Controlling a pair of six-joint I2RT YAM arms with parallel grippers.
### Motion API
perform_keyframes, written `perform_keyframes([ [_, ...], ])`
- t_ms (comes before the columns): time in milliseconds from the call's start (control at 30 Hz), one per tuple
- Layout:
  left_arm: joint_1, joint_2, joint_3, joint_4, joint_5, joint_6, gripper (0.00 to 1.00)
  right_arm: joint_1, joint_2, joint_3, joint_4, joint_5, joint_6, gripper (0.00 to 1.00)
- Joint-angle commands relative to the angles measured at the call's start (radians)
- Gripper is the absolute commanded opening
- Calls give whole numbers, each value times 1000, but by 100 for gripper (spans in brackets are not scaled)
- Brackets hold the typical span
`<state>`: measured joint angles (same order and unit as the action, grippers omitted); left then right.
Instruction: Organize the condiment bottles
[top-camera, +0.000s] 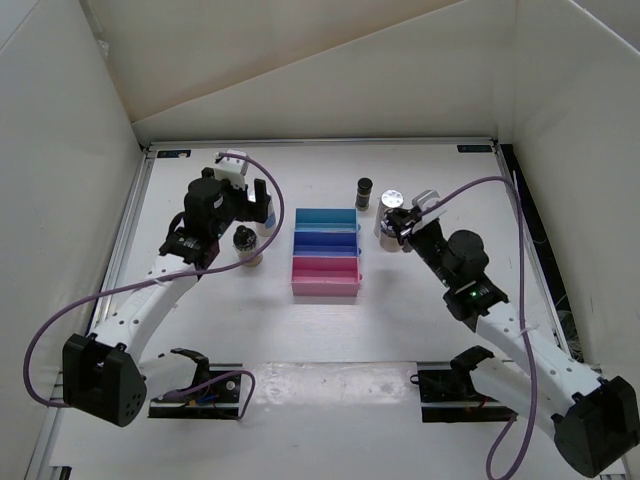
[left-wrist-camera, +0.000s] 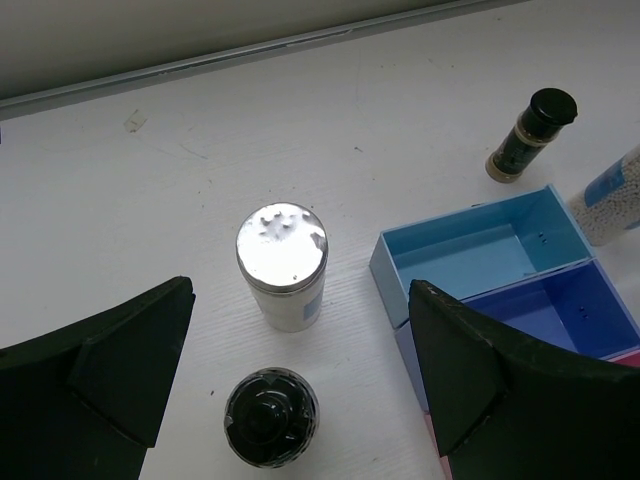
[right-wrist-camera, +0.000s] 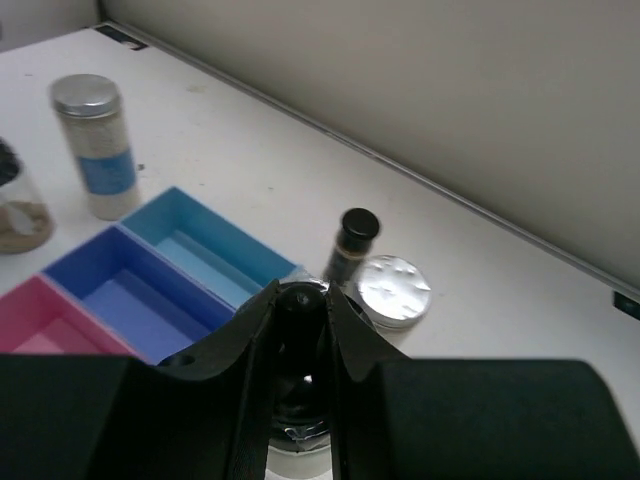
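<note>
My left gripper (top-camera: 256, 207) is open and hovers over two bottles left of the rack. They are a white shaker with a silver lid (left-wrist-camera: 282, 262) and a clear short jar with a dark top (left-wrist-camera: 270, 417). Both stand between the spread fingers (left-wrist-camera: 110, 365) in the left wrist view. My right gripper (top-camera: 399, 222) is shut on the dark knob of another clear jar (right-wrist-camera: 300, 312), right of the rack. Just behind it stand a slim dark bottle (top-camera: 364, 192) and a second silver-lidded white shaker (top-camera: 393, 198). I cannot tell whether the held jar touches the table.
The stepped rack (top-camera: 325, 252), with light blue, dark blue and pink trays, sits mid-table between the arms, and its trays hold nothing. White walls close in the table on three sides. Purple cables loop from both arms.
</note>
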<state>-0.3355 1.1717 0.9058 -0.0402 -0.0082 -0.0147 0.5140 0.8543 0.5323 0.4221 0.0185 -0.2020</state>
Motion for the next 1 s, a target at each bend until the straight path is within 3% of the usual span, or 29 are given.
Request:
perform_keyframes([
  [0,3,-41,5,-13,-16,7,100,79,-2,64,50,-9,30,0],
  [533,6,-53,2,-21,-29,48,100,239,256,147,248,-117,102,0],
  [967,4,-30,8,-6,-30,52,100,187,449,232,371,-229,162,0],
])
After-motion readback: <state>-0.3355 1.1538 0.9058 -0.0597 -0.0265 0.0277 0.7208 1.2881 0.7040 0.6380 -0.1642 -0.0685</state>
